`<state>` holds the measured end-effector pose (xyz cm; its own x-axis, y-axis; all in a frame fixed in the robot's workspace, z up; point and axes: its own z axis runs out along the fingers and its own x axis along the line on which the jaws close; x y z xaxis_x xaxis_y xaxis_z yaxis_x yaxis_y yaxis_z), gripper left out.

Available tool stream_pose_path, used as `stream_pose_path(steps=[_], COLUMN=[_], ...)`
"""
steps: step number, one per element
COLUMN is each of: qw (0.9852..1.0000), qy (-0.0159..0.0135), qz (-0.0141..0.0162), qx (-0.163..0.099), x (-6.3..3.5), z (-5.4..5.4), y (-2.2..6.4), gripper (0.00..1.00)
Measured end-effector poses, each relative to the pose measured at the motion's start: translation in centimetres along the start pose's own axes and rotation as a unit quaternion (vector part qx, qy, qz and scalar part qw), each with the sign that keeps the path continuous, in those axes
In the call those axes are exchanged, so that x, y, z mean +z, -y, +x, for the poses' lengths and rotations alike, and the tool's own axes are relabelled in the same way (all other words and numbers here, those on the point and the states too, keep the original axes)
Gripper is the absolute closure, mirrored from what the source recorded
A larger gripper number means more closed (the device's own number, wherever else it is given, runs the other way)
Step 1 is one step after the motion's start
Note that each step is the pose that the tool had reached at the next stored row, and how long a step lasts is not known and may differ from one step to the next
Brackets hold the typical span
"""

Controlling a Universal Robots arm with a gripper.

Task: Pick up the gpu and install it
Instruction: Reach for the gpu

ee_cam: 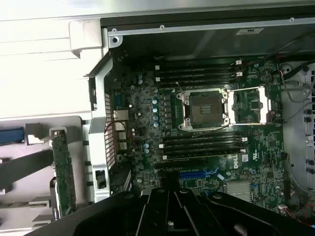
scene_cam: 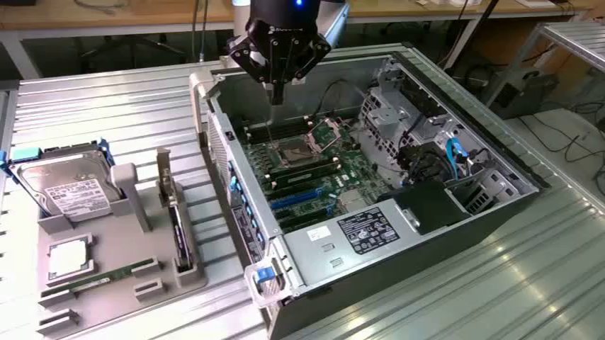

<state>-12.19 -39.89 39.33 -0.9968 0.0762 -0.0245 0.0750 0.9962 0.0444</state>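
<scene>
- A ribbed metal table carries everything; its bare grooved strips run across the near corner on the exterior view's right.
- At the table's near corner on the exterior view's left sits a grey holder with moulded pockets.
- A narrow green memory stick lies close to the holder's near edge, with a square processor chip in the pocket just behind it.
- The gpu stands on its long edge in a slot along the holder's edge that faces the computer. Its silver bracket is at the far end, and it is well apart from the gripper.
- A hard drive with a white label leans in blue clips at the holder's far end.
- An open computer case lies on its side across the middle of the table.
- Near the case's near edge is a silver power supply bearing a black label.
- The green motherboard fills the floor of the case, with blue slots and an open processor socket.
- The gripper hangs above the inside of the case, over the board on the near side of the socket. Its claw looks pressed together with nothing in it.
- Beyond the table's far edge stand wooden benches, and cables trail over the floor on the exterior view's right.
</scene>
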Motion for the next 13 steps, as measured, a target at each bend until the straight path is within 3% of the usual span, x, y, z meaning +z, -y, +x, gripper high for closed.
stream_pose_path(steps=[13], qw=[1.0000], qy=[0.0000], qz=[0.0000], qx=[0.000], x=[0.00], z=[0.00], y=[0.01], gripper=[0.89])
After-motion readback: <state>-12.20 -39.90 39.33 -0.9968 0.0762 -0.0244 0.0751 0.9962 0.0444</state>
